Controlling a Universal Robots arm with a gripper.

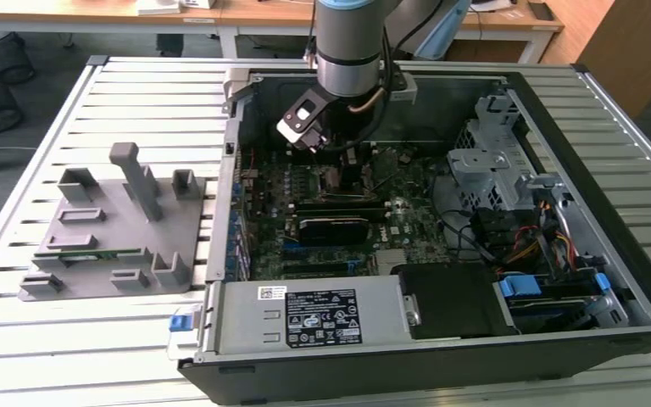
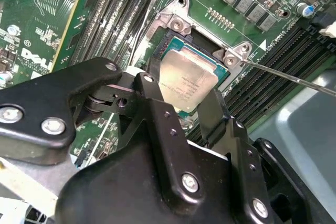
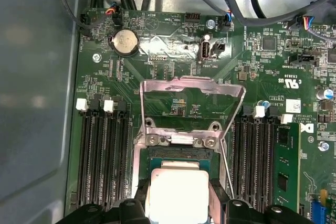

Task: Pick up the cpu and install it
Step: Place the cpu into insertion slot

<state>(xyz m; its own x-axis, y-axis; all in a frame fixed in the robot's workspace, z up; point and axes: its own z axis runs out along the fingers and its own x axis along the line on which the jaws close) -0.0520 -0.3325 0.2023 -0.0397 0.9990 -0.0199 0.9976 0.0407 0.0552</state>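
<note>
The cpu [image 2: 186, 77], a small square chip with a silvery top, sits between my two black fingers [image 2: 157, 114] directly over the motherboard's open socket [image 2: 173, 40]. Both wrist views show the fingers pressed against opposite edges of the cpu [image 3: 178, 192]. My gripper [image 2: 185, 100] is shut on it; I cannot tell whether the chip rests in the socket or hovers just above. The socket's metal load plate [image 3: 191, 93] is flipped open, and its thin lever [image 2: 294, 77] stands raised to one side. In the exterior view my gripper [image 1: 328, 146] reaches down into the open computer case [image 1: 631, 280].
A grey plastic fixture [image 1: 116, 229] holding a green circuit strip [image 1: 82, 252] lies on the slatted table at the exterior view's left. Memory slots [image 3: 102, 156] flank the socket, one with a green module [image 3: 286, 166]. A drive cage [image 1: 490, 161], cables and a power supply [image 1: 303, 318] crowd the case.
</note>
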